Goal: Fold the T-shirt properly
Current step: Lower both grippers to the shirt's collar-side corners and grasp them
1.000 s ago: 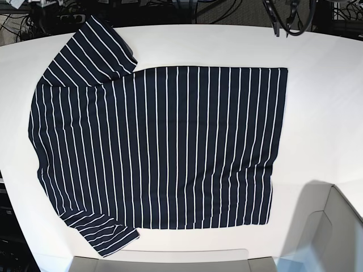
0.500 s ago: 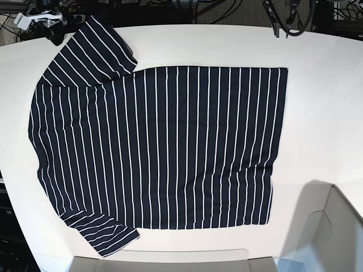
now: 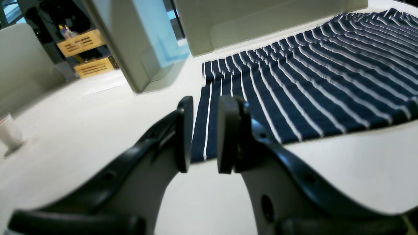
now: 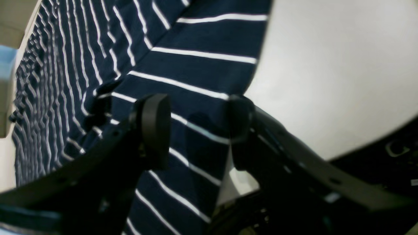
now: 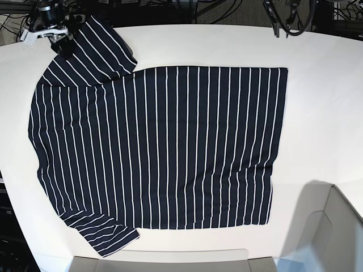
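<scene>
The T-shirt lies spread flat across the white table, hem toward the right of the base view, sleeves at the far-left and near-left corners. Over at that far-left sleeve, the right gripper hangs right above the sleeve's outer edge; in its wrist view the right gripper has jaws wide apart, striped cloth showing between them, nothing pinched. The left gripper sits off the hem corner, jaws parted a little with a narrow gap and empty, cloth seen beyond them. Its arm barely shows at the top right. Bare table runs wide along the right side and the far edge; pale bins crowd the near right corner.
</scene>
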`<state>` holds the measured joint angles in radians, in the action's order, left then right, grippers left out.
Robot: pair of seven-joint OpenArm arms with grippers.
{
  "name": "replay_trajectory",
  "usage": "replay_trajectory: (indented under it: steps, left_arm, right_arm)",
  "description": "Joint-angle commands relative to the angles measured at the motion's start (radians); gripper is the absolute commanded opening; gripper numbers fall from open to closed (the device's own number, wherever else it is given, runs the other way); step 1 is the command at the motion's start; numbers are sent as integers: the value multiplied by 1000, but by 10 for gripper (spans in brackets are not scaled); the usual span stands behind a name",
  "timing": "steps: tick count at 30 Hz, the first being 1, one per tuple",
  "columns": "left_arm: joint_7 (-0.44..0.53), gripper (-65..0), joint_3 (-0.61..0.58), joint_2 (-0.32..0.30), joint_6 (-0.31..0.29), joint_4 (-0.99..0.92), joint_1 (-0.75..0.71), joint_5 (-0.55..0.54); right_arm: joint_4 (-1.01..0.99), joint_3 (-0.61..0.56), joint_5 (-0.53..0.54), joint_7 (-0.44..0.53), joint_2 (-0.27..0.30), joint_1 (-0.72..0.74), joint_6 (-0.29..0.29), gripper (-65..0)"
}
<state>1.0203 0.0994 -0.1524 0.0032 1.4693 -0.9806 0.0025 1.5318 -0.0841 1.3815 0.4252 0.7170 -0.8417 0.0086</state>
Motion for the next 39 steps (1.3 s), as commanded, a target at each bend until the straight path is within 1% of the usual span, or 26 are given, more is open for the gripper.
replay_trajectory:
  steps: [1, 3, 6, 8, 9, 11, 13, 15, 18, 22, 25, 26, 28, 31, 34, 39]
  left_arm:
    - [7, -506, 6, -3, 4, 29, -19, -8]
    - [-50, -505, 7, -5, 4, 66, -19, -9]
    - [-119, -504, 3, -5, 4, 140, -19, -9]
    - [-162, -503, 0, -2, 4, 196, -19, -11]
    - [-186, -503, -14, -2, 2, 225, -19, -12]
    - [-245, -503, -53, -5, 1, 284, -19, -69]
    - [-326, -501, -83, -6, -1, 333, -18, -172]
    - [-438, -481, -100, -14, -2, 379, 4, -302]
    - [-660, -440, -103, -82, -2, 439, 47, -507]
    - [-914, -435, -92, -181, -2, 443, 136, -781]
    - [-1044, -437, -85, -238, -2, 419, 205, -979]
    - [-1069, -437, -69, -247, -2, 403, 225, -1048]
    - [-1102, -438, -42, -253, -2, 367, 248, -1128]
    - [-1136, -438, 4, -255, -2, 301, 268, -1177]
    - [-1182, -438, 41, -252, -2, 247, 269, -1182]
    - [-1265, -438, 29, -250, -2, 153, 317, -1182]
  right_arm:
    - [3, -1, 8, -53, -12, -4, -8, -359]
    - [3, 5, 3, -84, -50, 2, -6, -359]
    - [5, -3, 2, -118, -69, 8, -3, -359]
    - [5, -3, 3, -136, -78, 9, 37, -359]
    - [6, -3, 3, -145, -92, 11, 64, -359]
    - [5, 7, 3, -151, -115, 14, 101, -359]
    - [3, 7, 3, -153, -115, 14, 106, -359]
    - [3, 7, 3, -153, -112, 14, 106, -359]
    - [3, 7, 3, -153, -110, 15, 106, -359]
    - [3, 7, 2, -153, -109, 15, 106, -359]
    - [3, 7, 2, -153, -83, 15, 106, -359]
    - [3, 7, 2, -153, -83, 15, 106, -359]
    - [3, 7, 2, -153, -83, 15, 106, -359]
    - [3, 7, 2, -153, -81, 15, 106, -359]
    - [3, 7, 2, -153, -81, 15, 106, -359]
    - [2, 7, 2, -154, -78, 28, 106, -359]
